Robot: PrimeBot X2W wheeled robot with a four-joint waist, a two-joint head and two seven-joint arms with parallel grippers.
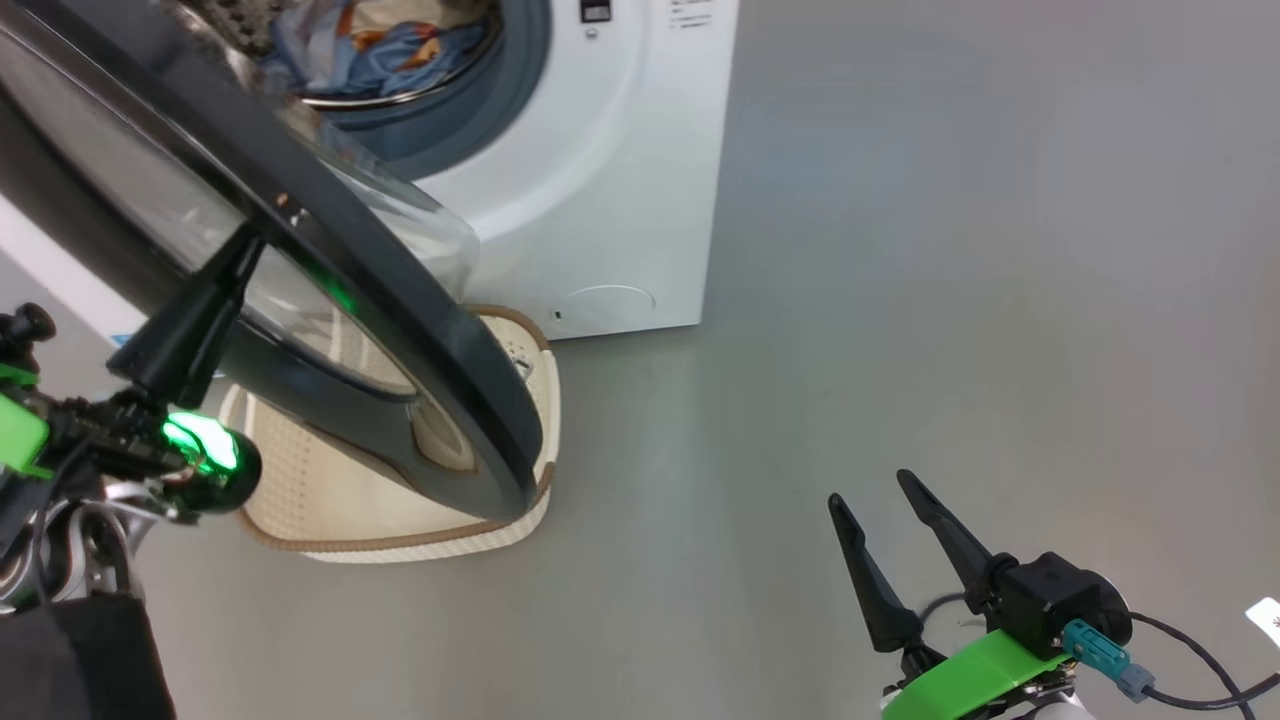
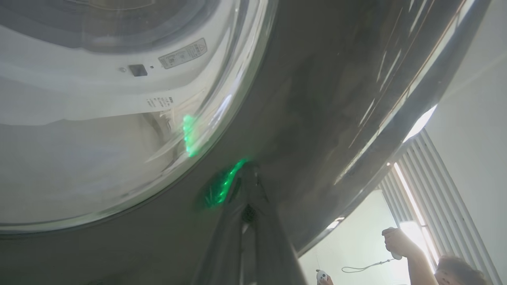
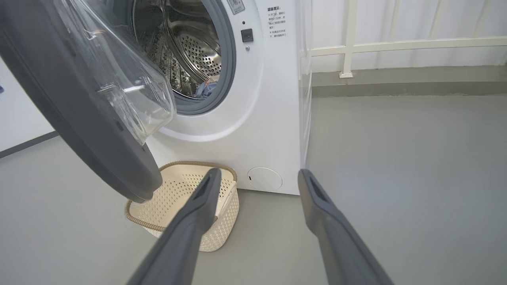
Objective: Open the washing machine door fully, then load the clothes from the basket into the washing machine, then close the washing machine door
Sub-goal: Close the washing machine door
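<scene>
The washing machine point(image 1: 600, 200) stands at the top of the head view with its door point(image 1: 400, 300) swung partway out, black rim and clear glass bowl over the basket point(image 1: 400, 545). My left gripper point(image 1: 248, 248) is shut, its tips pressed against the door's outer face point(image 2: 317, 99); the joined fingers point(image 2: 253, 198) rise to the glossy rim. The clothes point(image 1: 400, 45) lie in the drum, and a blue bit point(image 3: 206, 89) shows at the gasket. The cream basket point(image 3: 222, 233) looks empty. My right gripper point(image 1: 870, 490) hangs open over bare floor, apart from the machine point(image 3: 273, 118) and the door point(image 3: 79, 118), fingers point(image 3: 257, 174) spread.
Grey floor stretches wide to the right of the machine. A white railing point(image 3: 396, 43) and wall run behind. A person's hand point(image 2: 396, 241) holding a controller shows past the door's edge in the left wrist view.
</scene>
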